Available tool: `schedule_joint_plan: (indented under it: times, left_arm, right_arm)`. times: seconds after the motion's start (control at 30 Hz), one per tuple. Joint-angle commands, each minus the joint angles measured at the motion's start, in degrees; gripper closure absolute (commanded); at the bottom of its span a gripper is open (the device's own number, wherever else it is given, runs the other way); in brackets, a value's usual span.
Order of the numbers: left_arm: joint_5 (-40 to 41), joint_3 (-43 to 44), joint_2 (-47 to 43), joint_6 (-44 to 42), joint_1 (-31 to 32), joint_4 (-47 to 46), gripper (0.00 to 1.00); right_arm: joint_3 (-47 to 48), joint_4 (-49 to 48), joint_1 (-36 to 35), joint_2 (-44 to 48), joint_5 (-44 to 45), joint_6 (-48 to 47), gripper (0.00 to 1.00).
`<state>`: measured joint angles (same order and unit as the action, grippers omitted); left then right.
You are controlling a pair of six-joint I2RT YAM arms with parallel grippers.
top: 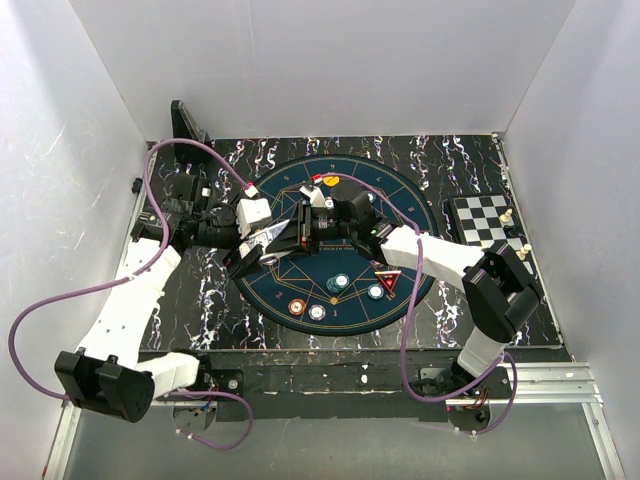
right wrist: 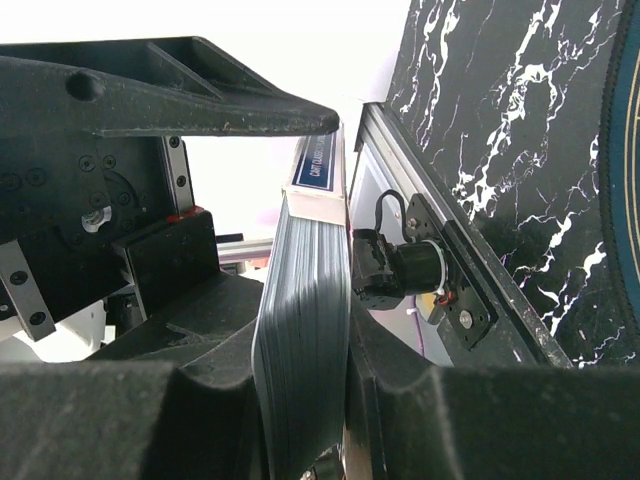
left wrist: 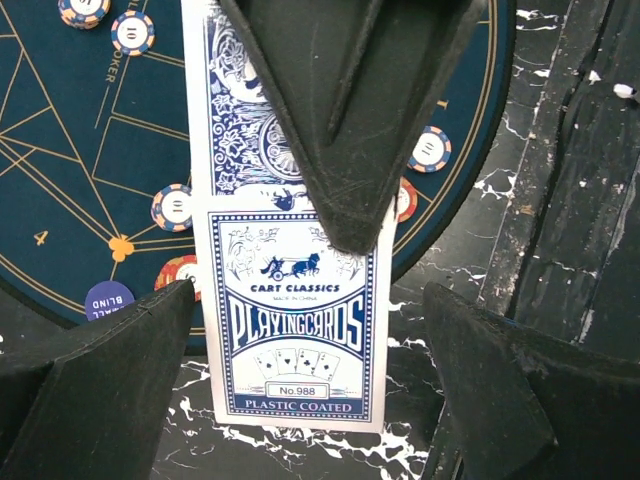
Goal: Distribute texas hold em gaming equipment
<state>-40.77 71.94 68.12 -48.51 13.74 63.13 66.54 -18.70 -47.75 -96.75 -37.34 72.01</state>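
Left wrist shows one card box (left wrist: 290, 300), six chips (left wrist: 172, 207).

Over the left half of the round blue felt mat (top: 355, 318), on the black marbled table (top: 200, 300), the left gripper (left wrist: 305, 290) and right gripper (right wrist: 300, 400) are nose to nose. The blue-white playing-card pack (left wrist: 290, 330) sits between the left one's spread fingers, pinched in the right one's. Striped poker chips (top: 317, 312) lie along the mat's near side, with the red-black triangular marker (top: 387, 278) at their right end. The black-white chessboard (top: 485, 218) is off the mat, far right.
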Motion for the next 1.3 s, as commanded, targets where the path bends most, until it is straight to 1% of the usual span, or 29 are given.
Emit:
schedule_joint_plan:
  times: [0.0,0.07,0.2,0.43,0.53,0.67,0.7,0.9,0.97,1.0,1.03,1.07,1.13,1.2,1.27]
  left_arm:
    - [2.4,-1.6,-1.2,1.3,0.1,-4.3,0.02]
    - [2.6,-1.9,-0.6,2.0,0.2,-6.0,0.02]
    - [2.5,-1.0,1.7,1.1,0.1,-6.4,0.02]
    - [-3.8,1.5,5.0,-5.5,0.2,0.8,0.02]
    - [-4.8,3.3,6.8,-9.0,0.2,5.6,0.11]
    - [-4.4,5.7,8.3,-11.1,0.1,9.1,0.27]
    - [-4.3,5.9,8.6,-11.0,0.2,9.2,0.3]
    - [-3.9,6.1,9.8,-8.6,0.2,6.8,0.41]
    - [-3.4,5.2,9.3,-7.7,0.1,5.3,0.45]
    - [-3.3,4.7,8.9,-7.2,0.1,4.4,0.47]
    - [-3.1,4.2,8.4,-6.5,0.2,3.4,0.5]
    - [-3.1,3.8,8.1,-6.2,0.2,2.8,0.53]
    - [-3.3,3.3,7.5,-5.4,0.1,2.3,0.63]
    - [-3.8,3.6,7.6,-5.2,0.2,3.2,0.7]
    - [-4.0,3.8,7.9,-5.2,0.2,4.8,0.74]
  right_arm:
    - [1.6,-1.0,-0.2,2.6,0.5,-1.1,0.82]
    - [2.0,-0.9,-0.2,2.4,0.3,-1.1,0.82]
    - [2.6,-0.5,-0.2,2.1,0.0,-1.0,0.82]
    - [3.4,-0.2,-0.2,1.7,-0.3,-1.3,0.82]
    - [3.8,-0.1,-0.2,1.1,-0.6,-1.6,0.82]
    - [3.8,-0.2,-0.3,0.9,-0.6,-1.5,0.82]
    - [3.9,-0.2,-0.3,0.8,-0.5,-1.6,0.82]
    - [4.4,-0.3,-0.7,0.1,-0.8,-1.5,0.81]
    - [4.5,-0.5,-0.8,0.2,-0.7,-1.5,0.77]
    - [4.5,-0.5,-0.8,0.2,-0.7,-1.5,0.73]
    - [4.5,-0.4,-0.8,0.2,-0.8,-1.5,0.68]
    - [4.4,-0.2,-0.8,0.3,-0.8,-1.5,0.61]
    - [4.0,0.3,-0.8,0.5,-0.9,-1.5,0.51]
    - [3.1,0.9,-0.7,1.0,-0.7,-2.0,0.44]
    - [1.8,1.3,-0.1,2.1,-0.5,-2.8,0.39]
